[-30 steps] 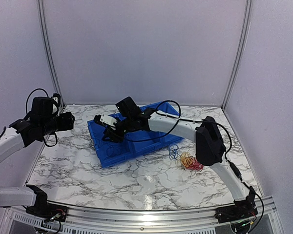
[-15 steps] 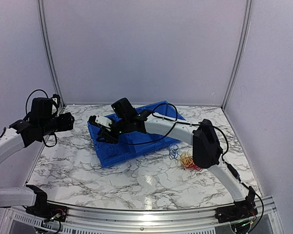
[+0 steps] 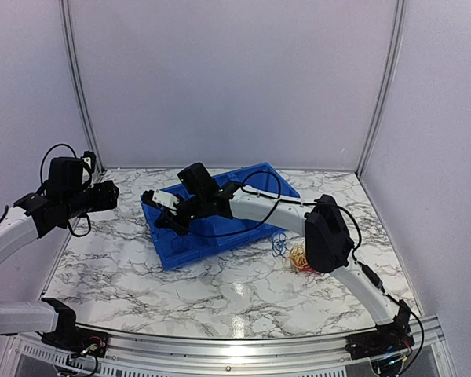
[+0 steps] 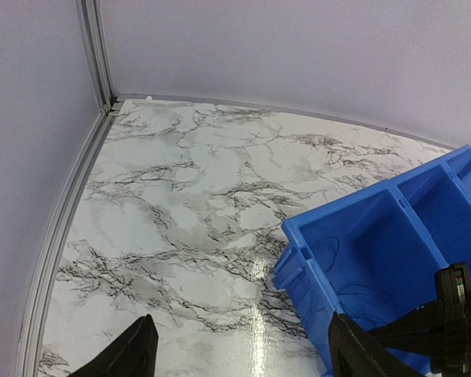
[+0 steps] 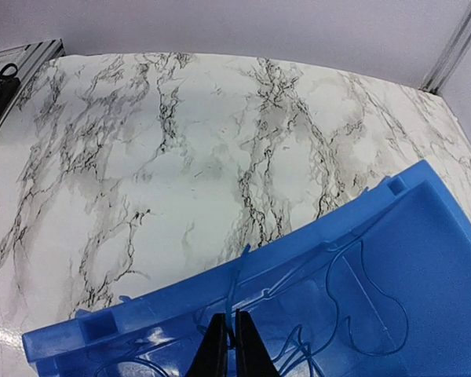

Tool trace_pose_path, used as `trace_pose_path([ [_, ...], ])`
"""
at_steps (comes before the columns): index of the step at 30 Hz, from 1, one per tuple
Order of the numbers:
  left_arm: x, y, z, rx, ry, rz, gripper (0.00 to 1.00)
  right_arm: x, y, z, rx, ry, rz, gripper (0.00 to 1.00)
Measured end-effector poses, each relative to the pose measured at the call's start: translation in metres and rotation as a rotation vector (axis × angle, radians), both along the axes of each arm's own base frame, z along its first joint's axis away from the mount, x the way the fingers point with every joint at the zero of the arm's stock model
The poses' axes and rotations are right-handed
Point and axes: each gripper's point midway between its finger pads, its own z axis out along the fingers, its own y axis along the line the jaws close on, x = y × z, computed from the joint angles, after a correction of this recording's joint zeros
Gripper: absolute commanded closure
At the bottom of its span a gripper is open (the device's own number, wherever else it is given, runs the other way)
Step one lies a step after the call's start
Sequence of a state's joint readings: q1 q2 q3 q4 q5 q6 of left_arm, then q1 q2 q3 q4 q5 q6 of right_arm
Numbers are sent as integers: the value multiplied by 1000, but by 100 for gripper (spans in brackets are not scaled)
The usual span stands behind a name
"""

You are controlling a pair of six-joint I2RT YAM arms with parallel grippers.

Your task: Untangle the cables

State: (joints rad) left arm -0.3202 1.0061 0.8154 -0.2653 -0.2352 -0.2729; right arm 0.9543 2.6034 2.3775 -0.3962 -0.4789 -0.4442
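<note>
Hovering left of the blue bin (image 3: 195, 250), well apart from it, left gripper (image 4: 243, 351) has its jaws spread wide with nothing between them, only marble table (image 3: 220, 292) below. Right gripper (image 5: 228, 343) sits over the bin's left-hand compartment, fingers pinched to a narrow slit on a dark blue cable (image 5: 364, 263) that climbs from the tips to the bin rim and loops across the bin floor. Right of the bin, just beside its near corner, the remaining cables (image 3: 301, 257) lie on the table as a red, yellow and blue bundle.

Marble tabletop (image 3: 220, 290), pale lilac walls (image 3: 235, 78).
</note>
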Motion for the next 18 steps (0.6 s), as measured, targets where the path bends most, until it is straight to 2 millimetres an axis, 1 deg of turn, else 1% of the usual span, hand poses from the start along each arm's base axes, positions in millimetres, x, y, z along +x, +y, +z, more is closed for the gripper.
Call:
trace_pose_path([
  [6, 0, 0, 0, 1, 0, 0, 23, 0, 1, 4, 6, -3, -1, 100],
  [10, 0, 1, 1, 0, -4, 1, 23, 3, -1, 16, 10, -25, -16, 100],
  [12, -1, 1, 3, -1, -8, 2, 23, 4, -5, 29, 15, -41, -30, 100],
  [14, -1, 2, 3, -2, -11, 4, 23, 7, -10, 47, 27, -66, -50, 100],
  [16, -1, 2, 4, -3, -12, 5, 23, 12, -15, 63, 35, -104, -72, 95],
  [18, -1, 2, 4, -3, -12, 5, 23, 16, -19, 74, 40, -141, -95, 92],
])
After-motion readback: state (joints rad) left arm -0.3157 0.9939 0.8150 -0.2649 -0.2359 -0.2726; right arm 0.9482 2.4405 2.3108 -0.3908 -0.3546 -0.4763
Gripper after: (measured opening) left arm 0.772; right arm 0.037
